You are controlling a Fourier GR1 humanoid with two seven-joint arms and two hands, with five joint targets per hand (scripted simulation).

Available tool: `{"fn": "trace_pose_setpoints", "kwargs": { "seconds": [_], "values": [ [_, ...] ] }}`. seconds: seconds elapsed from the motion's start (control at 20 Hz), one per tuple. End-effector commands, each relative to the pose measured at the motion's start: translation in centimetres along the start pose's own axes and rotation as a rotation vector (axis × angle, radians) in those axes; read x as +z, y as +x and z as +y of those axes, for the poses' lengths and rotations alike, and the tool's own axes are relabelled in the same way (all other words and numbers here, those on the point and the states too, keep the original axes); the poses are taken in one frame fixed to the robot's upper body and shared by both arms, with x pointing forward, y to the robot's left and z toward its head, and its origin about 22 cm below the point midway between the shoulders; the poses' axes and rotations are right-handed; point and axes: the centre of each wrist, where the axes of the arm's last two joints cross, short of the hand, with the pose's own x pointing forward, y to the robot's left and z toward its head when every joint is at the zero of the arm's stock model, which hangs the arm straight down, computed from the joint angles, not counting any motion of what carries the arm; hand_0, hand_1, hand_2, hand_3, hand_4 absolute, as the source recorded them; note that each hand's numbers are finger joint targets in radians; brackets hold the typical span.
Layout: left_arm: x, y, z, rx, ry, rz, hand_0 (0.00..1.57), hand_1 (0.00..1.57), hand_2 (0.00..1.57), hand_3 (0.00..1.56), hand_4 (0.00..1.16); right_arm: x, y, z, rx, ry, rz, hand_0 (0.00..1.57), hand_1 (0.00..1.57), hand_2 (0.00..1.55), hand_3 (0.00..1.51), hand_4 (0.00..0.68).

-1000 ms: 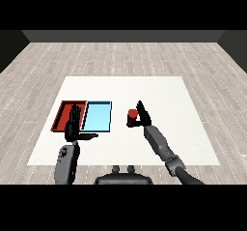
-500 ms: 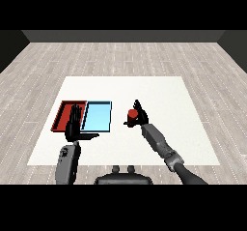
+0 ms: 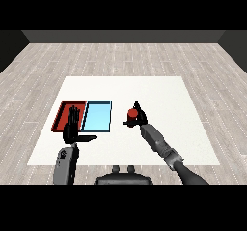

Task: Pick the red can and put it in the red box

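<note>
The red can (image 3: 131, 114) stands upright on the white table (image 3: 159, 94), just right of the light blue tray (image 3: 97, 116). My right hand (image 3: 139, 116) is at the can's right side, with thumb and fingers curling round it. The red tray (image 3: 65, 113) lies at the left, next to the blue tray. My left hand (image 3: 72, 128) is raised over the red tray's near edge, fingers straight and thumb spread, holding nothing, and it hides part of that tray.
The two trays lie side by side at the table's left half. Grey wooden floor surrounds the table on all sides.
My right hand has moved left and closed in on the red can, its fingers now curling round it. The left hand has stayed in place.
</note>
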Motion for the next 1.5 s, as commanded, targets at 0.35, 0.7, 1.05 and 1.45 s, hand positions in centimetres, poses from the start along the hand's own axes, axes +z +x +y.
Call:
{"fn": "trace_pose_setpoints", "kwargs": {
  "seconds": [0.35,0.7,1.05,1.45],
  "values": [
    [-0.5,-1.0,-1.5,-0.009,-0.012,-0.007,0.0,0.0,0.0,0.0,0.0,-1.2,1.1,1.6,0.128,-0.145,0.034,1.47,1.47,1.46,1.4,0.6],
    [-0.4,-1.0,0.4,0.0,-0.017,0.013,0.0,0.0,0.0,0.0,0.0,-0.8,0.7,1.6,0.206,-0.112,0.002,1.47,1.47,1.44,1.38,0.598],
    [0.4,-0.9,-0.5,0.013,-0.054,0.008,0.0,0.0,0.0,0.0,0.0,-2.4,3.8,1.8,0.219,-0.067,-0.124,1.42,1.42,1.43,1.37,0.616],
    [-1.9,-0.6,-4.7,0.016,-0.118,0.046,0.0,0.0,0.0,0.0,0.0,-1.2,7.0,3.2,0.208,-0.046,-0.259,1.46,1.46,1.44,1.39,0.659]
  ]
}}
